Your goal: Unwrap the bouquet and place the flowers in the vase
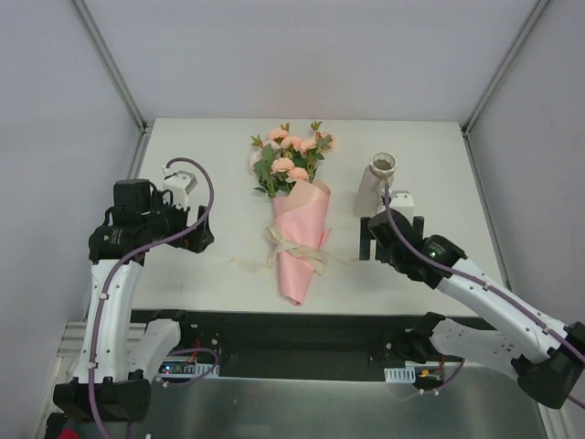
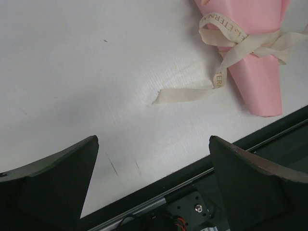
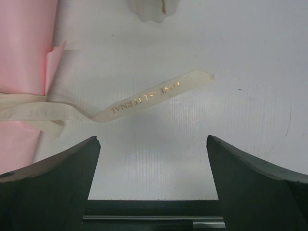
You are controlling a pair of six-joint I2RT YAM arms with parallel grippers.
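Your left gripper (image 2: 154, 139) and right gripper (image 3: 152, 139) hover over the near part of the white table (image 1: 201, 155), each with fingers spread wide and empty. Between them lies the bouquet (image 1: 300, 247), pointed end toward you, wrapped in pink paper and tied with a cream ribbon (image 2: 240, 41). Its flowers (image 1: 291, 155) point far. The vase (image 1: 373, 187) stands just beyond your right gripper.

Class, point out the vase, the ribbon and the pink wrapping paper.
vase (image 1: 369, 190), top view, its body.
ribbon (image 3: 144, 98), right wrist view, its lettered loose tail.
wrapping paper (image 2: 257, 82), left wrist view, cone below the knot.
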